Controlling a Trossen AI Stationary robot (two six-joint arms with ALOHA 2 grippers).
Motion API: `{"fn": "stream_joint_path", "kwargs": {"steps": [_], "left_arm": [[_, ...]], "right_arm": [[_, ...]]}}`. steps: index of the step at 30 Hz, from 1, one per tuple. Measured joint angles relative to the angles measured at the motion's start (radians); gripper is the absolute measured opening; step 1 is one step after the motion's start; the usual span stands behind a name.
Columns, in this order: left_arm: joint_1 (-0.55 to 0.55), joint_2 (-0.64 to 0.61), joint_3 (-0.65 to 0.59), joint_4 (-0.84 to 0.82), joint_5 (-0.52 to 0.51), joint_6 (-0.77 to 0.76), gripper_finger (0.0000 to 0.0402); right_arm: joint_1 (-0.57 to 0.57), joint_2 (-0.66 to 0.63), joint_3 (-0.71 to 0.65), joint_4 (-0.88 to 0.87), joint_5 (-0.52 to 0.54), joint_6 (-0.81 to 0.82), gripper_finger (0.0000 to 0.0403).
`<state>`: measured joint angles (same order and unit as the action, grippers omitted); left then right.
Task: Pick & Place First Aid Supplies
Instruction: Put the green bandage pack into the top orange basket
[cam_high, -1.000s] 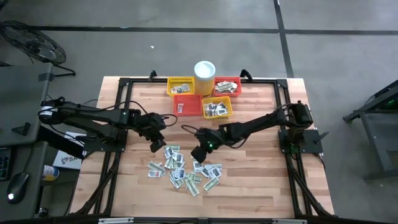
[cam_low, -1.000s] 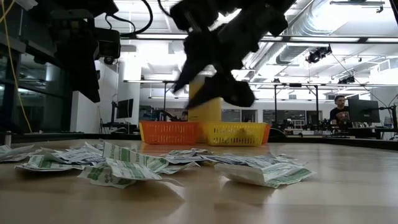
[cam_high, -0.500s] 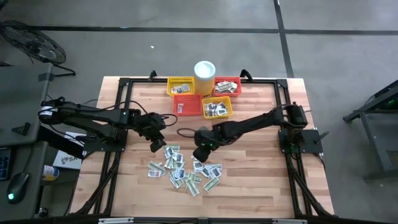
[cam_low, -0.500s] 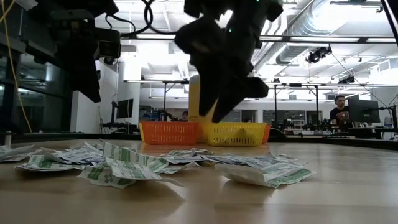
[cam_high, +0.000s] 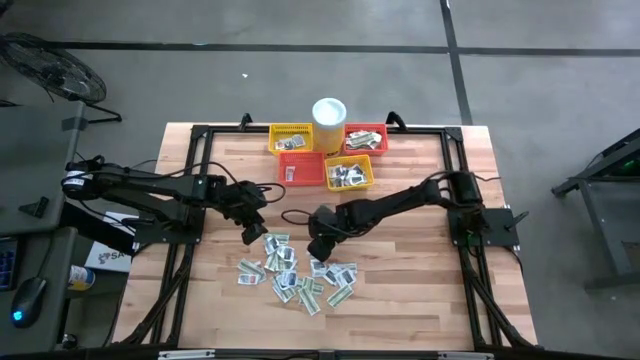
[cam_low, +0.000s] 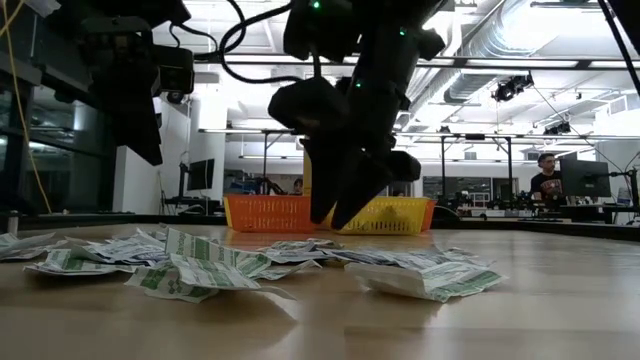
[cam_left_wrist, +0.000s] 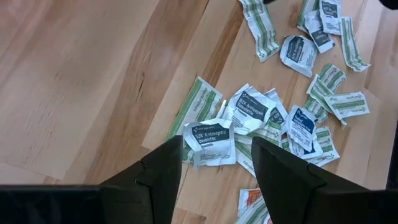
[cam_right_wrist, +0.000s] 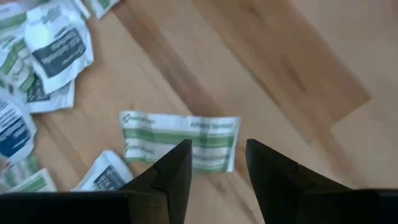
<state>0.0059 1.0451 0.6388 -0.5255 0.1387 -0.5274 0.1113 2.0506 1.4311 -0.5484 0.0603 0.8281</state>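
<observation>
The first aid supplies (cam_high: 297, 275) lie as a loose pile of small white and green sachets on the near middle of the wooden table, also seen in the low view (cam_low: 200, 262). My right gripper (cam_high: 318, 246) hangs open just above the pile's far edge, pointing steeply down (cam_low: 336, 215). Its fingers stand on either side of a flat green-and-white packet (cam_right_wrist: 180, 139) on the wood, without touching it. My left gripper (cam_high: 251, 231) waits open above the pile's left end, with an antiseptic sachet (cam_left_wrist: 211, 138) lying below its fingers (cam_left_wrist: 217, 167).
Two yellow mesh baskets (cam_high: 291, 139) (cam_high: 349, 174) and two red ones (cam_high: 366, 138) (cam_high: 301, 169) stand at the far middle around a yellow tub with a white lid (cam_high: 328, 122), each holding one or a few sachets. Bare wood (cam_high: 420, 270) lies right of the pile. A black frame (cam_high: 200, 135) borders the table.
My right gripper has sunk toward the pile and shifted slightly toward the table's right edge. It has tipped from a slant to point steeply down. Its fingers have stayed open. The sachets have not moved.
</observation>
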Motion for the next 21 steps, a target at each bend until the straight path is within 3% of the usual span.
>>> {"fn": "stream_joint_path", "kwargs": {"steps": [5,18,21], "left_arm": [[0.0,0.0,0.0,0.0,-0.003,0.0,0.0191],[0.0,0.0,0.0,-0.008,-0.002,0.0,0.0191],[0.0,0.0,0.0,-0.008,-0.002,0.0,0.0191]], "right_arm": [[0.018,0.009,-0.001,0.015,0.107,-0.038,0.0145],[0.095,0.046,-0.017,0.032,0.266,-0.019,0.0137],[0.096,0.046,-0.039,0.055,0.251,0.002,0.0128]]}}
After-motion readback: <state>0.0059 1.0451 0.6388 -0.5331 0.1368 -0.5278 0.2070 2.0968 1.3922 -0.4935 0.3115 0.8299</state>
